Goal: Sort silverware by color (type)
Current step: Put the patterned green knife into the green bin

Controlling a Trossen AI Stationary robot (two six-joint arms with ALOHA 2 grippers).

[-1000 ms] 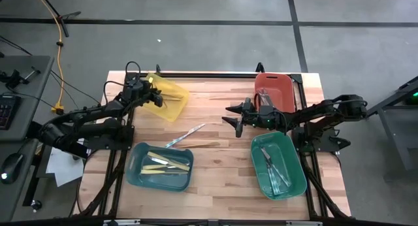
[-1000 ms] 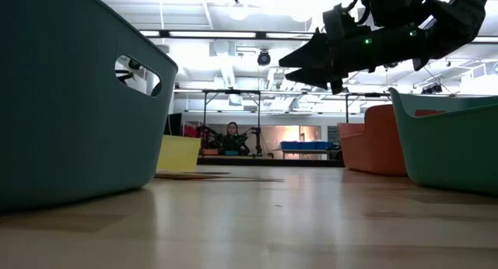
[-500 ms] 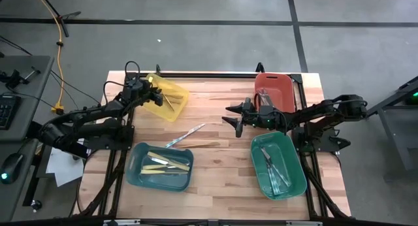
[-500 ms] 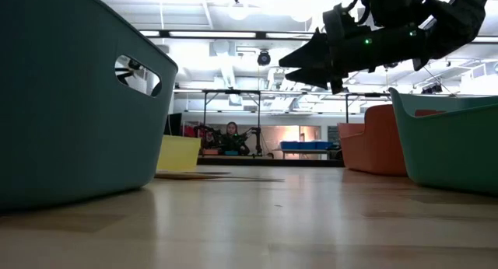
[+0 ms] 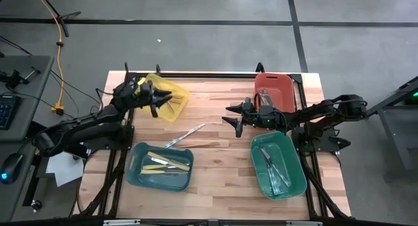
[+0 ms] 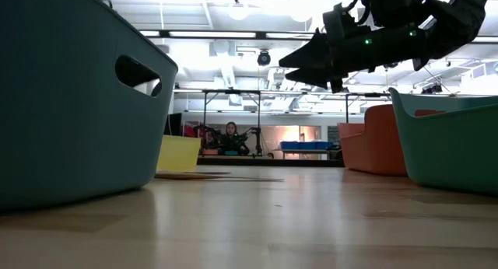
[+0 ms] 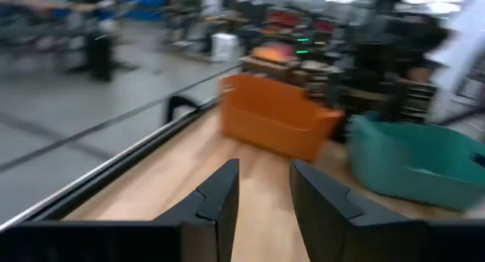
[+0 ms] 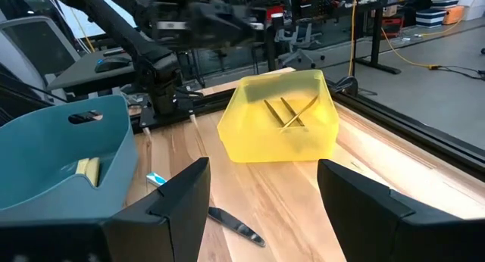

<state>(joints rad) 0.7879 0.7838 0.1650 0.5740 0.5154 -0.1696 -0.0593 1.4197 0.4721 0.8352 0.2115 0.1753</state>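
One utensil on the table between both grippers.

The table [image 5: 222, 180] is pale wood planking with a smooth, lightly sheened finish. The yellow bin [image 8: 280, 118] looks like translucent glossy plastic, while the blue bin [image 5: 137, 174], the teal bin [image 5: 297, 180] and the red-orange bin [image 5: 277, 82] are opaque, smooth plastic with a soft satin look. One utensil [image 8: 236, 225] lying on the wood has a shiny, metal-like surface, and the gripper fingers [image 8: 182, 194] are matt dark plastic.
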